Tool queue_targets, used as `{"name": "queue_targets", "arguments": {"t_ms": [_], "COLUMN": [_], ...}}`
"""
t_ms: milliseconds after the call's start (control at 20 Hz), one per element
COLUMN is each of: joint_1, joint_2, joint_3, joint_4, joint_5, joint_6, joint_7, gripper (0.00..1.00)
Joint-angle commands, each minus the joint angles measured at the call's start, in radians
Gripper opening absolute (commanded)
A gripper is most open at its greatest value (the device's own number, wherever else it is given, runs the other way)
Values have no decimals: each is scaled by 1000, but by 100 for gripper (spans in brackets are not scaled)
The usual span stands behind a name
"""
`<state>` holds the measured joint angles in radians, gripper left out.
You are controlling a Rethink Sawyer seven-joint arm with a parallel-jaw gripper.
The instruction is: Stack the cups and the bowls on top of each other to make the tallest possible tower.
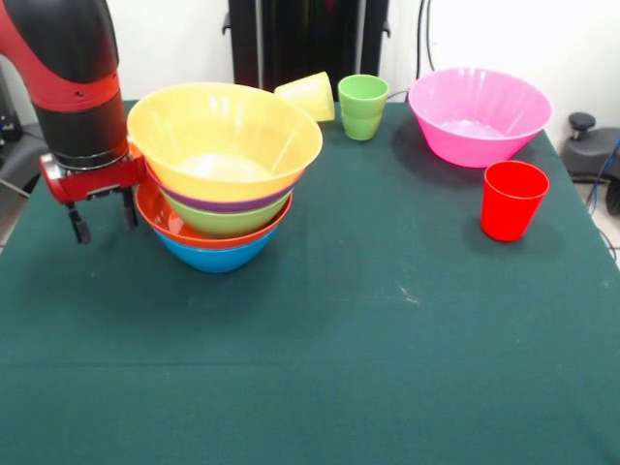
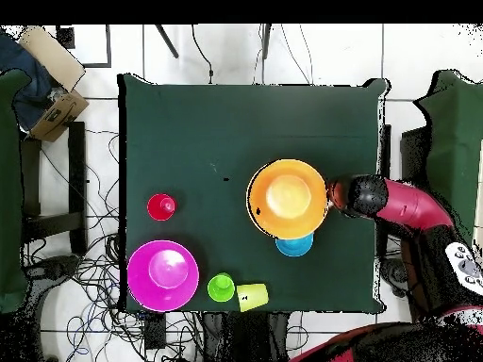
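Note:
The tower point(image 1: 225, 174) stands left of centre: nested bowls with the yellow-orange one on top, then purple, green, red-orange and blue rims. From above it shows as an orange disc point(image 2: 287, 198). My gripper point(image 1: 101, 219) hangs just left of it, open and empty, one finger close to the red-orange rim; it also shows in the overhead view point(image 2: 333, 196). A small blue bowl point(image 2: 294, 245) sits against the tower, hidden in the front view. The pink bowl point(image 1: 480, 116) point(image 2: 163, 274), red cup point(image 1: 511, 200) point(image 2: 161, 206), green cup point(image 1: 362, 106) point(image 2: 221, 287) and yellow cup point(image 1: 308, 95) point(image 2: 252, 297), on its side, stand apart.
The dark green table point(image 1: 368, 329) ends close behind the cups and pink bowl. My arm point(image 2: 401, 205) reaches in over the table's side edge. Chairs and cables lie around the table on the floor.

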<state>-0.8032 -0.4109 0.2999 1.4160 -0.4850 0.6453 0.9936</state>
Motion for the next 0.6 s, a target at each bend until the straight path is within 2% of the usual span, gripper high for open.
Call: {"name": "queue_targets", "arguments": {"t_ms": [50,150,300,450,600], "joint_1": [-79,-136,-183,-209,-201], "joint_2": [-81,-109,-114,-114,-146], "joint_3": [55,93,131,161,166], "joint_4": [65,38,-20,-56,-72], "joint_5": [12,31,29,14,-4], "joint_6": [118,209,312,368,426], "joint_7": [-100,-205,-301,-337,-326], "gripper": [100,100,100,100,100]}}
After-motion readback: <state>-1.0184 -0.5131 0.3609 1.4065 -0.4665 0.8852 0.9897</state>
